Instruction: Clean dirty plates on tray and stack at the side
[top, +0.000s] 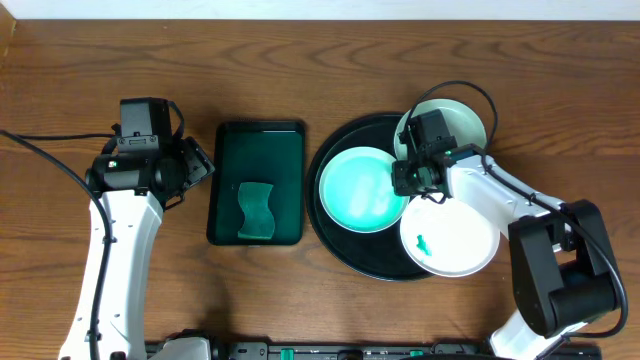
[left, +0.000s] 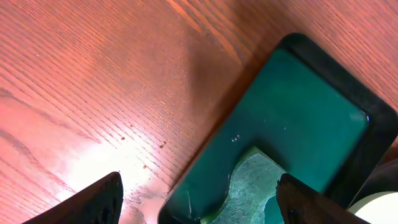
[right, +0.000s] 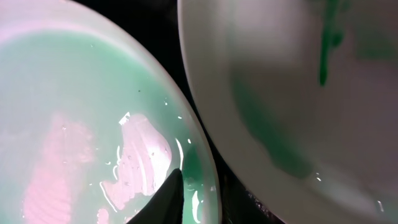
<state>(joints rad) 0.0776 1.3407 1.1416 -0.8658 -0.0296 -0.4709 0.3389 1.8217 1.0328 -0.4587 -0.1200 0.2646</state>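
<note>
Black fingers (left: 102, 199) of the left gripper (top: 200, 165) stand wide apart with nothing between them. They hang over the brown wooden table (top: 330, 60), just beside the left edge of the rectangular dark green tray (top: 225, 180), where a pale green wavy sponge (top: 258, 210) lies. The right gripper (top: 410, 180) is low over the round black tray (top: 345, 250), at the inner edge of the glossy mint plate (top: 360, 188). Its wrist view shows two dark fingertips at that plate's rim, so I can tell its jaws are slightly apart. A second plate (top: 465, 120) sits at the black tray's far right rim. The third plate (top: 460, 240), bearing a green smear (top: 422, 243), overlaps the near right rim. A pale wall (top: 300, 8) runs along the table's far edge.
</note>
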